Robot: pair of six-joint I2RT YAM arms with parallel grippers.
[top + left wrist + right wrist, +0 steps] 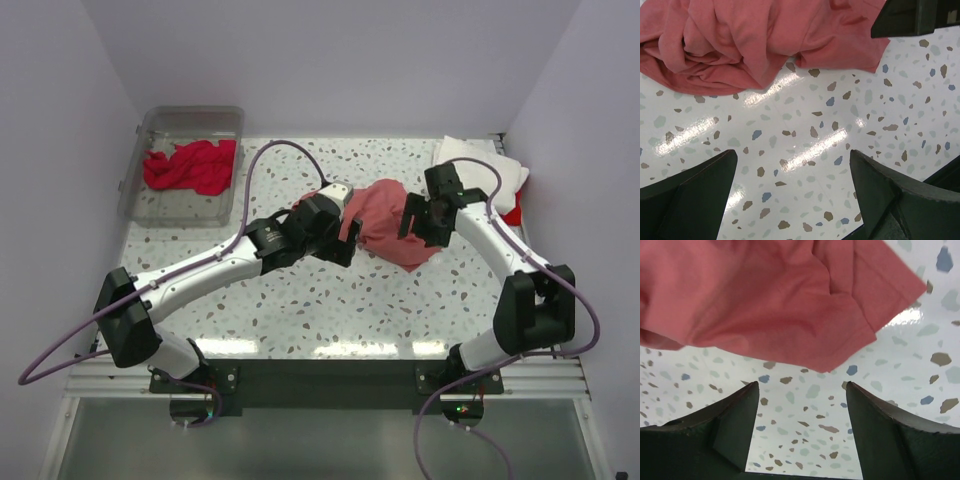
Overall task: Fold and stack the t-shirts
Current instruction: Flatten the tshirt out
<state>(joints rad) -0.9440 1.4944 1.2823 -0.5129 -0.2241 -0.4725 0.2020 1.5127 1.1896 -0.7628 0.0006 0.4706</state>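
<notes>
Plainly, the left jaws stand wide apart and empty above the speckled white worktop (pixel 810 135), just left of the crumpled, faded coral-red cloth t-shirt (pixel 740 40). The right jaws gape less widely at its right side, holding nothing, its hem just beyond them. Far left, a bunched red shirt (pixel 190 165) lies in the clear plastic bin (pixel 190 115). Far right, a white shirt (pixel 480 165) hides most of another red one (pixel 515 212).

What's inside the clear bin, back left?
One crumpled bright red t-shirt lies in the clear plastic bin, with bare bin floor showing nearer the front. Anything beneath the shirt is covered by the cloth and cannot be seen.
</notes>
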